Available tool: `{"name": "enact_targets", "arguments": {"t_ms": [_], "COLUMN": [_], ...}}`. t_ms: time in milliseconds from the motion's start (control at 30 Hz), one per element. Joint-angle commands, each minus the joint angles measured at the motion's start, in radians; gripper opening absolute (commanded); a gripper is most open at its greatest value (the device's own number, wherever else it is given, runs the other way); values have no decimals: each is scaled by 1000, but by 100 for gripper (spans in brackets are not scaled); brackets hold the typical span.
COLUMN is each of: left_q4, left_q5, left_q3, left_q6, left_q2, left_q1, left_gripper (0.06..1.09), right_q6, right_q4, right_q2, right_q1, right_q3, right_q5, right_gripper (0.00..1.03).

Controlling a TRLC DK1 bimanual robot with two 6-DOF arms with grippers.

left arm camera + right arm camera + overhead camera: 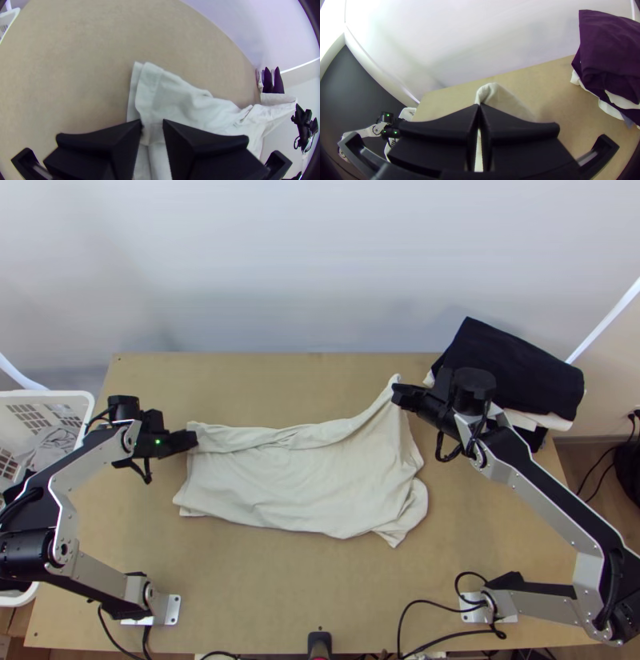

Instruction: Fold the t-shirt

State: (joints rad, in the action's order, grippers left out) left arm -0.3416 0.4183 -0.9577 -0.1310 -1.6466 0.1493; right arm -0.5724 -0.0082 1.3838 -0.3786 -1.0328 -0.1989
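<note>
1. The pale t-shirt (296,488) is lying roughly lengthwise across the middle of the table (312,572), one far corner rising into my right gripper (479,106).
2. That right gripper is pinching the corner, fingers pressed together on the cloth.
3. My left gripper (152,125) is sitting at the opposite end, fingers closing on layered cloth near a hemmed edge.
4. I'm expecting light, limp, soft fabric, draping and creasing easily, hardly fragile or slippery.
5. I'm favouring a deep left-hand bite beside that hem; a shallow one risks catching a single layer.
</note>
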Motion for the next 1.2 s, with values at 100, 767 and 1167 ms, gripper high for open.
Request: {"name": "enact_targets", "arguments": {"t_ms": [100,767,1167], "left_q4": [53,-40,-68], "left_q5": [-32,-181,-250], "left_q3": [-4,-243,-490], "left_q6": [-56,-214,-245], "left_q2": [79,567,551], "left_q1": [4,-11,49], "left_gripper": [10,9,9], "right_q6": [-20,161,272], "right_q4": [1,-513,-480], "right_q2": [0,-74,29], "right_q1": [9,208,253], "right_q3": [-12,-386,-710], "right_q5": [0,1,30], "right_gripper": [3,3,3]}}
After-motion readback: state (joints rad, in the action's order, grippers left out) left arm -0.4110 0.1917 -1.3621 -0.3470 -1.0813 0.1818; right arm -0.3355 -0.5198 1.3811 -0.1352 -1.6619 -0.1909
